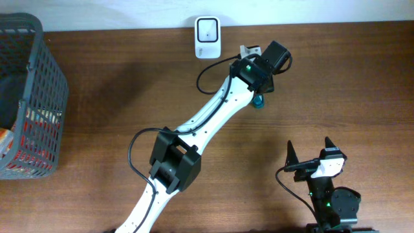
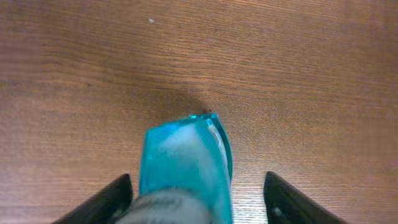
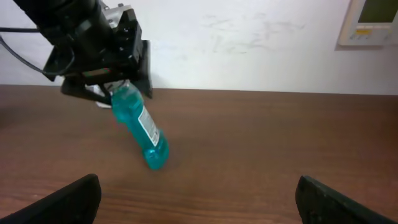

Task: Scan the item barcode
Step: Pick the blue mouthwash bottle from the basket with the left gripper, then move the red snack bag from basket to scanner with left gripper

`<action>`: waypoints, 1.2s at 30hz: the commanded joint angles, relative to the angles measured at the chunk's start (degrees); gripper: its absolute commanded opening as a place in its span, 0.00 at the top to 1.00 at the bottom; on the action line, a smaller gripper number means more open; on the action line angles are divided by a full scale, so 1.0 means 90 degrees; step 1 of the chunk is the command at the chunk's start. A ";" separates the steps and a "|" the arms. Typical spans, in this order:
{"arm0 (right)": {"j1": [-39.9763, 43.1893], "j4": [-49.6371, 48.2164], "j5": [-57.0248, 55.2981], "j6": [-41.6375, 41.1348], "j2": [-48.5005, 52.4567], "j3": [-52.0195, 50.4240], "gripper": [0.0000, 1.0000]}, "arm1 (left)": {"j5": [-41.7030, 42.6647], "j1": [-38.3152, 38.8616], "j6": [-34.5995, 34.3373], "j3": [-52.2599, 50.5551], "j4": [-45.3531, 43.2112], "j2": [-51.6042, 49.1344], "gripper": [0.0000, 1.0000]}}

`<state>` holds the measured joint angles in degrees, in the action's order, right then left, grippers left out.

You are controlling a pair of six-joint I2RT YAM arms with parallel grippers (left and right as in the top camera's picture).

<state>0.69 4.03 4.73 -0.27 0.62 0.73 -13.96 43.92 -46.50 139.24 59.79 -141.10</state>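
- Brown wood-grain tabletop [image 1: 129, 77] fills the overhead view, with a pale wall along its top edge in the right wrist view.
- A white barcode scanner [image 1: 207, 37] stands at the top centre of the overhead view, window up, where an item can be passed in front of it.
- The teal bottle [image 3: 140, 134], the item to scan, is right of the scanner and below the left arm's wrist in the overhead view.
- In the right wrist view the bottle leans. Its base rests on the tabletop and its upper end sits up under the left pincer [image 2: 198, 179].
- A white printed label [image 3: 147, 127] runs along the bottle's side. Whether it carries the barcode is too small to tell.
- The left pincer's jaws stand spread on either side of the bottle. The gap on the right of the left wrist frame is plain, so they look open and not clamped.
- I judge that the bottle's base, not the grip, carries its weight, and so tilted it could tip over.
- The right pincer [image 1: 308, 142] waits at the lower right of the overhead view, jaws wide apart and empty, well clear of the bottle.
- A grey mesh basket [image 1: 48, 84] with some goods inside sits at the left edge, probably holding the items for scanning.
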 commanded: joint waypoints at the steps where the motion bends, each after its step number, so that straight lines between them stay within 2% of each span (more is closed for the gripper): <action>1: -0.0034 0.0015 -0.0032 -0.0066 -0.0046 -0.0046 0.01 | 0.0044 0.0032 0.0287 0.0114 -0.0228 -0.0083 0.19; 3: -0.0034 0.0015 -0.0032 -0.0066 -0.0046 -0.0046 0.01 | 0.0313 0.0032 0.0682 0.0389 -0.0255 -0.0083 0.18; 5: -0.0034 0.0015 -0.0032 -0.0066 -0.0046 -0.0046 0.01 | 0.0386 0.0032 0.0699 0.0500 -0.0262 -0.0083 0.28; 7: -0.0034 0.0015 -0.0032 -0.0066 -0.0046 -0.0046 0.01 | 0.0576 0.0032 0.0697 0.0500 -0.0325 -0.0085 0.47; 9: -0.0034 0.0015 -0.0032 -0.0066 -0.0046 -0.0046 0.01 | 0.0580 0.0032 0.0697 0.0500 -0.0403 -0.0085 0.55; 10: -0.0034 0.0015 -0.0032 -0.0066 -0.0046 -0.0046 0.02 | 0.0772 0.0032 0.0697 0.0500 -0.0474 -0.0085 0.56; 15: -0.0034 0.0015 -0.0032 -0.0066 -0.0046 -0.0046 0.02 | 0.1183 0.0066 0.0697 0.0498 -0.1047 -0.0085 0.55; 21: -0.0034 0.0015 -0.0032 -0.0066 -0.0046 -0.0046 0.01 | 0.1205 -0.0019 0.0699 0.0512 -0.1098 -0.0063 0.49; 25: -0.0034 0.0015 -0.0032 -0.0066 -0.0046 -0.0046 0.01 | 0.1532 -0.0321 0.0702 0.1047 -0.1061 0.0457 0.43; 27: -0.0034 0.0015 -0.0032 -0.0066 -0.0046 -0.0046 0.01 | 0.1530 -0.0585 0.0704 0.1073 -0.0775 0.1020 0.32; 28: -0.0034 0.0015 -0.0032 -0.0066 -0.0046 -0.0046 0.01 | 0.1532 -0.0843 0.1151 0.1073 -0.0420 0.1428 0.29; 29: -0.0034 0.0017 -0.0032 -0.0066 -0.0046 -0.0046 0.01 | 0.1530 -0.1180 0.1982 0.1073 0.0000 0.1904 0.13; 30: -0.0034 0.0015 -0.0032 -0.0066 -0.0046 -0.0046 0.01 | 0.1528 -0.1508 0.2572 0.1073 0.0425 0.2329 0.01; 31: -0.0034 0.0015 -0.0034 -0.0066 -0.0046 -0.0046 0.01 | 0.1479 -0.1928 0.3128 0.1073 0.0901 0.2844 0.01; 33: -0.0034 0.0015 -0.0032 -0.0066 -0.0046 -0.0046 0.01 | 0.0845 -0.3133 0.3274 0.1073 0.1515 0.3733 0.01; 34: -0.0034 0.0015 -0.0032 -0.0066 -0.0046 -0.0046 0.01 | 0.0665 -0.3876 0.3271 0.1073 0.1656 0.4041 0.01; 36: -0.0034 0.0015 -0.0032 -0.0066 -0.0046 -0.0046 0.01 | 0.0612 -0.5940 0.3274 0.1071 0.1649 0.4359 0.01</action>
<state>0.69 4.01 4.75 -0.23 0.58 0.73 -5.78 6.66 -19.31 148.53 74.41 -104.36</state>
